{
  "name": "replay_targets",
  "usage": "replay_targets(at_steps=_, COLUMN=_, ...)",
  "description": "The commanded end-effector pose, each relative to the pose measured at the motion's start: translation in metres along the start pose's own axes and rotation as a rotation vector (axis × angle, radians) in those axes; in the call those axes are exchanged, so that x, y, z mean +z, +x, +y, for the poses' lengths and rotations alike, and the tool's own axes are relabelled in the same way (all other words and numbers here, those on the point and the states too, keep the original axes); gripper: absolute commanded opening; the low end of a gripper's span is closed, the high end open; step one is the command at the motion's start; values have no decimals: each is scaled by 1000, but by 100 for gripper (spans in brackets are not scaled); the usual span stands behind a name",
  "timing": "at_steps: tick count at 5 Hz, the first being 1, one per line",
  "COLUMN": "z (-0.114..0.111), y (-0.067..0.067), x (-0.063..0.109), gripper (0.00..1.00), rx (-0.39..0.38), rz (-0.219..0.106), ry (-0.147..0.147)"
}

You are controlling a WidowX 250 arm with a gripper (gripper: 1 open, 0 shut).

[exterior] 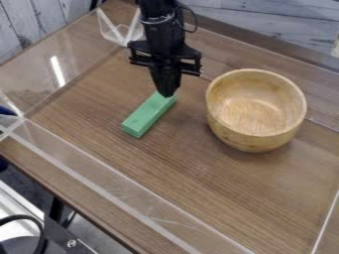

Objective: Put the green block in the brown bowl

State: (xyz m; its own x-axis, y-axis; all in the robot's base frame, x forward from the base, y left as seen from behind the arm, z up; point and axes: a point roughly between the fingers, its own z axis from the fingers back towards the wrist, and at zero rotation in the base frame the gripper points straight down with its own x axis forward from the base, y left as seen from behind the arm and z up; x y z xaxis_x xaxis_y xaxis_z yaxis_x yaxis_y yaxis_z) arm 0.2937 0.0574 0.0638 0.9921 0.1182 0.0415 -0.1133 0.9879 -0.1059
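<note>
The broad wooden table [199, 208] fills most of the view, its brown boards marked by pale lengthwise strips near the left and right sides. The black robot arm [155, 22] reaches down from the top, a little left of centre. The brown bowl [256, 110], round, thick-walled and light tan, stands upright to the right of the arm, its inside showing bare wood. A loop of black cable [34, 220] bends in at the lower left corner. At the end of the arm, the dark gripper [169, 92] points downward with its jaws closed together; its tips hang at the far end of the block, and whether they touch it cannot be told. Smallest of all, the green block [149, 116] lies flat on the table, outside the bowl and to its left, apart from it, its long side running at a slant from lower left to upper right.
</note>
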Motion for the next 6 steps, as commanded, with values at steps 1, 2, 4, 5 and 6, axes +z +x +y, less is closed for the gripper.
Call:
replay_targets(at_steps=1, z=2, y=12, x=7, gripper=100, rx=23, rz=-56, ry=8)
replay_targets(at_steps=2, z=5, y=13, x=0, gripper=0, rx=51, rz=-59, ry=1)
replay_targets(at_steps=4, z=-4, y=19, x=17, gripper=0, rx=82, rz=-44, ry=57)
replay_targets(at_steps=5, z=-4, y=22, x=18, gripper=0, rx=111, rz=-31, ry=93)
replay_targets(at_steps=6, z=9, y=29, x=19, gripper=0, rx=128, rz=-14, ry=92)
